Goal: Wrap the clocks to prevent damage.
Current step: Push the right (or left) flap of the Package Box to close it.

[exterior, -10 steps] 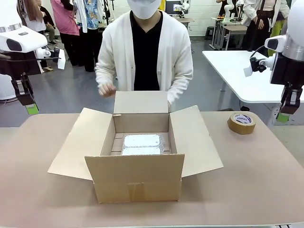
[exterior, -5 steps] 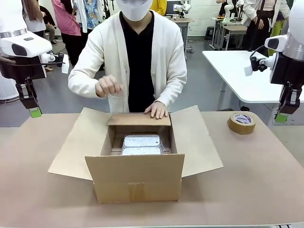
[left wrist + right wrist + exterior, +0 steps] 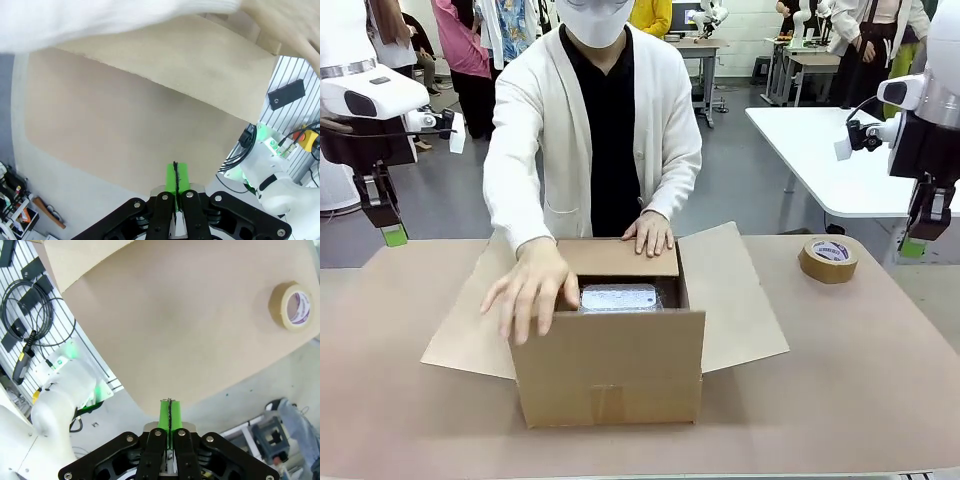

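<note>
Jaws pinched together & empty on both arms, up by worktop (image 3: pixel 880 340) L & R edges, wrapped clocks (image 3: pixel 618 297) flat inside cardboard box (image 3: pixel 610 370) mid-worktop, person's one hand (image 3: pixel 532 290) at its near-L corner, other hand (image 3: pixel 648 232) on far flap.

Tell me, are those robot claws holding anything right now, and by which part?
Nothing. The left gripper and the right gripper are both shut and empty. The person's hands rest on flaps of the cardboard box.
</note>
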